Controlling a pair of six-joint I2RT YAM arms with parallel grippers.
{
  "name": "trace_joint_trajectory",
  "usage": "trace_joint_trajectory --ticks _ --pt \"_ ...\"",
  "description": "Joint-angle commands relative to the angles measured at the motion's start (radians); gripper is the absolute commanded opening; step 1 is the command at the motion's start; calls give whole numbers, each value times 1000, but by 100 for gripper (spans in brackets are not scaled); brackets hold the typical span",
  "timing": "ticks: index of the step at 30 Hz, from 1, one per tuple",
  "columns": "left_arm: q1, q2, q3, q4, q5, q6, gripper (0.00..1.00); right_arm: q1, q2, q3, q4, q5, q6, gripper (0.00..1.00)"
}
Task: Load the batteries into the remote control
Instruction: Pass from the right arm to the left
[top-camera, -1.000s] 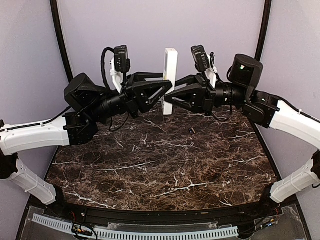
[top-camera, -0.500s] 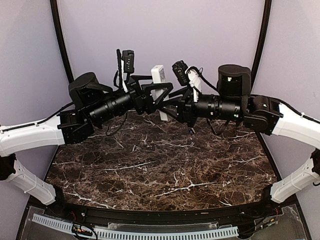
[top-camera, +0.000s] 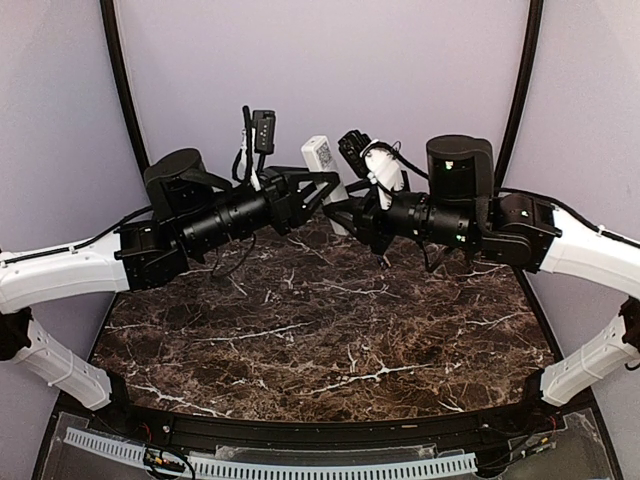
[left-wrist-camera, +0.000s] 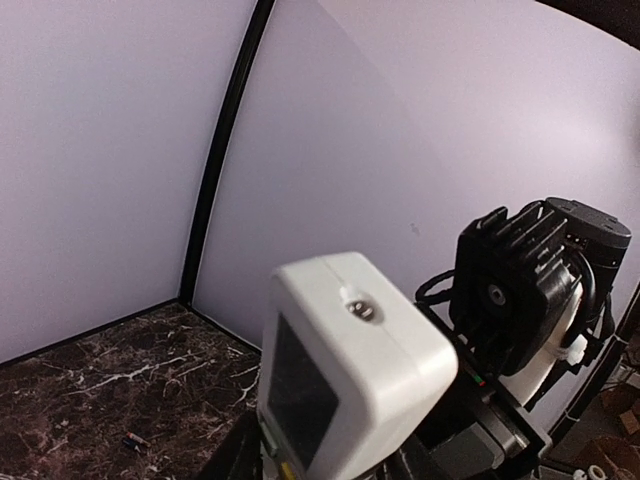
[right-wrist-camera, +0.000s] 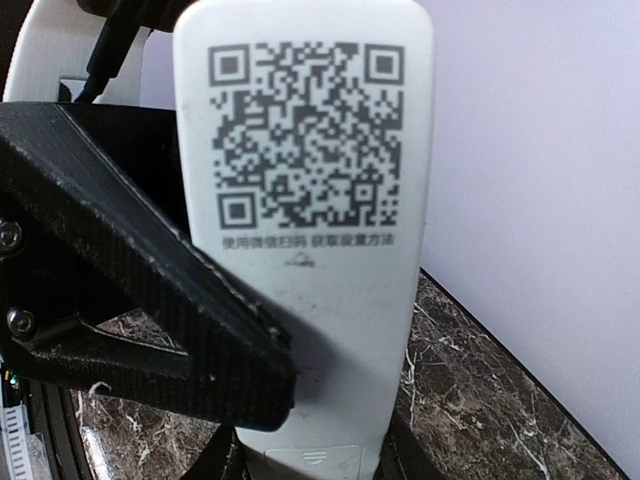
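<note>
Remote control (top-camera: 322, 158) aloft, gripped by left fingers (right-wrist-camera: 150, 300) and right fingers (top-camera: 348, 212); battery (left-wrist-camera: 131, 440) lies on bench (top-camera: 330, 330); loading seemingly all ahead.

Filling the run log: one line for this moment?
remote: aloft, tilted | left gripper: shut on it | right gripper: shut on it

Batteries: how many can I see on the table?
1: a battery, tiny and dark, on the marble near the wall, seen from the left wrist. Others may be hidden.
</note>
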Motion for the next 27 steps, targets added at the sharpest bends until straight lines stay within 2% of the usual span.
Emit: trace_joint_trajectory --ticks 1,6,9,11,12,15,16,17,18,20,22,24,27 --pt "4 9 29 37 9 -69 31 13 5 6 85 7 -68 0" --pt "4 11 20 73 5 -125 15 14 -7 -4 116 -49 -91 0" --pt "4 6 18 71 -8 -145 2 14 -13 -15 125 -62 -104 0" --pt "4 2 13 73 -8 -159 0 14 -19 -22 131 -74 -112 0" --pt "4 -5 6 77 -9 -167 0 15 -23 -28 137 -80 -123 6" --pt "4 -27 -9 86 -26 -177 0 14 -66 -81 196 -67 -201 62" --pt "4 -41 -11 83 -56 -173 0 14 -90 -117 246 -49 -237 77" --pt "4 -49 -12 71 -68 -169 0 14 -115 -155 314 -37 -271 91" --pt "4 -63 -7 60 -97 -164 0 14 -156 -204 408 -40 -313 98" --pt "4 -83 3 13 -149 -162 0 13 -204 -301 553 -90 -439 99" --pt "4 -99 10 -24 -182 -166 0 13 -223 -390 668 -149 -640 99" --pt "7 -112 9 -42 -191 -176 0 14 -205 -434 717 -201 -790 99" --pt "12 -121 7 -51 -170 -203 0 12 -148 -398 701 -184 -889 99"
